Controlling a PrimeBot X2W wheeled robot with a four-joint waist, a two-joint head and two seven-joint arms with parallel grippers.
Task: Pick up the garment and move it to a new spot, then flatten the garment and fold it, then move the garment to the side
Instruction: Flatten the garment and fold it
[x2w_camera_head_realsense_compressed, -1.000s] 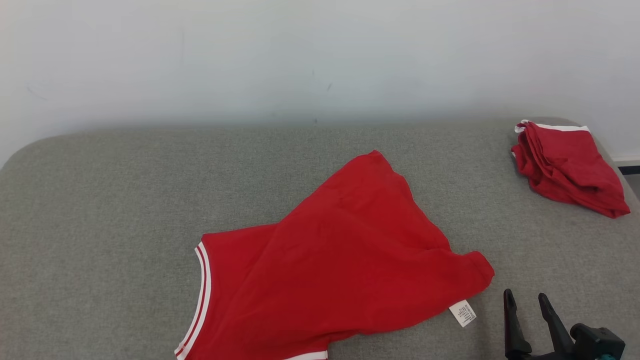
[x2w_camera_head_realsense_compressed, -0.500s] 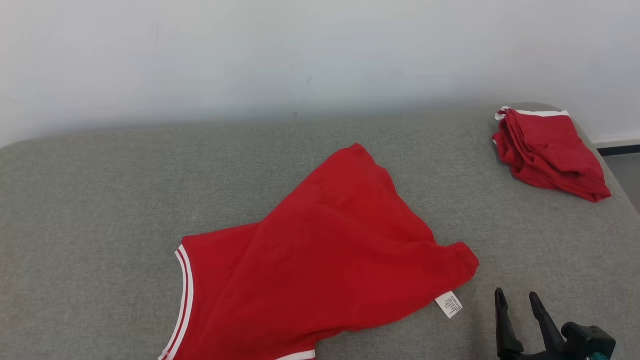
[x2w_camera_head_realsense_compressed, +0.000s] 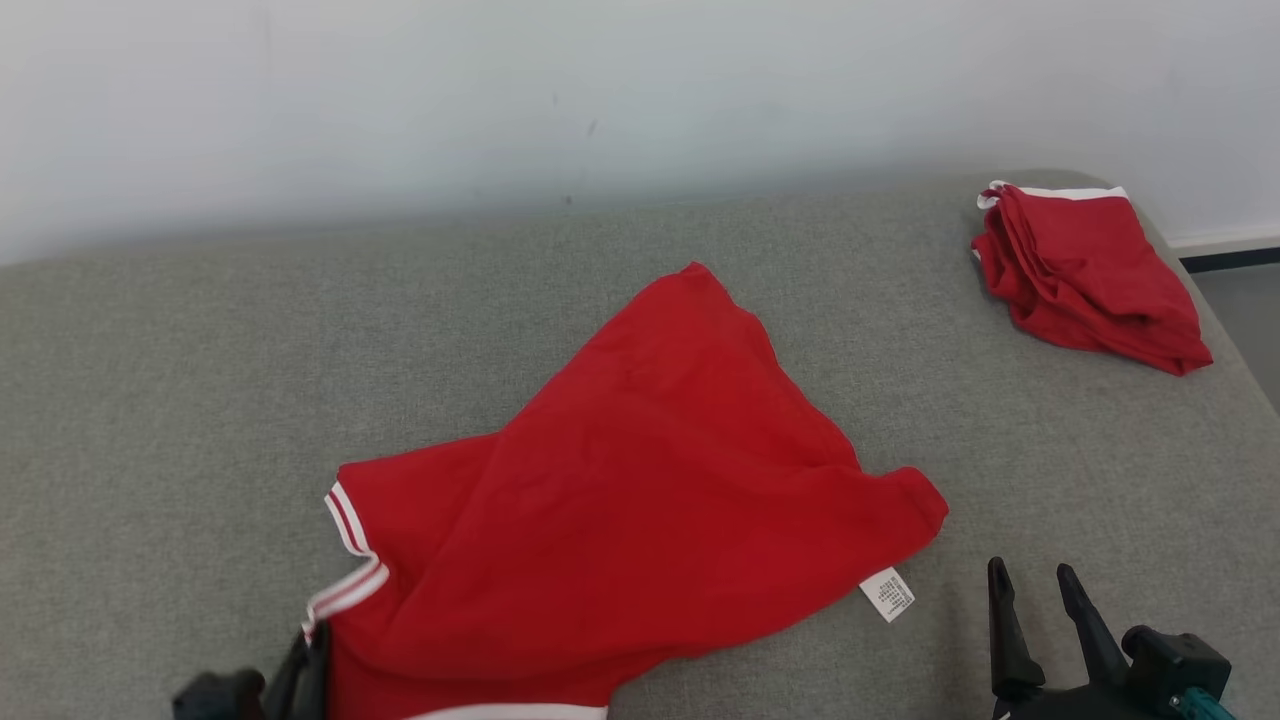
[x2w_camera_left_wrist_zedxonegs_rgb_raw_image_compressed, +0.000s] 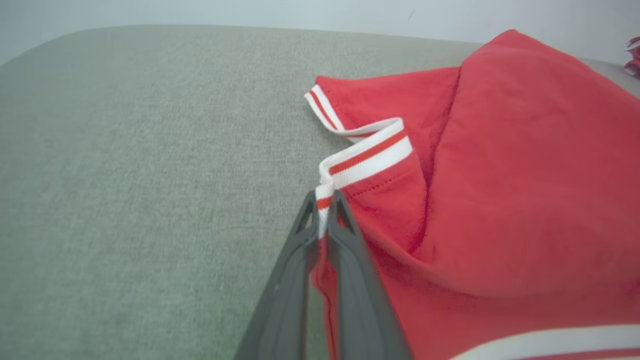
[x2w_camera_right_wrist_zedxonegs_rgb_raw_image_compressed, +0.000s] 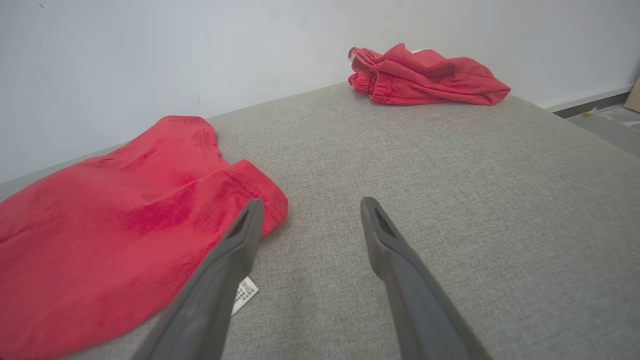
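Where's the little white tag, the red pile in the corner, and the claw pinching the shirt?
white tag (x2w_camera_head_realsense_compressed: 888, 596), head view, middle of the tag
red pile (x2w_camera_head_realsense_compressed: 1090, 270), head view, its top layer
left claw (x2w_camera_left_wrist_zedxonegs_rgb_raw_image_compressed: 325, 199), left wrist view, between fingertips pinching the shirt (x2w_camera_left_wrist_zedxonegs_rgb_raw_image_compressed: 500, 200)

Rumpled red garment (x2w_camera_head_realsense_compressed: 640, 480) on cushion

On bed (x2w_camera_head_realsense_compressed: 150, 380) middle, garment (x2w_camera_head_realsense_compressed: 650, 480) lying spread toward near edge. At far right corner, second pile (x2w_camera_head_realsense_compressed: 1085, 275) sitting, well apart. At garment's near-left hem, left gripper (x2w_camera_left_wrist_zedxonegs_rgb_raw_image_compressed: 324, 205) touching; just right of label (x2w_camera_head_realsense_compressed: 888, 595), right gripper (x2w_camera_head_realsense_compressed: 1035, 590) sitting. Behind bed, wall (x2w_camera_head_realsense_compressed: 600, 90) standing.
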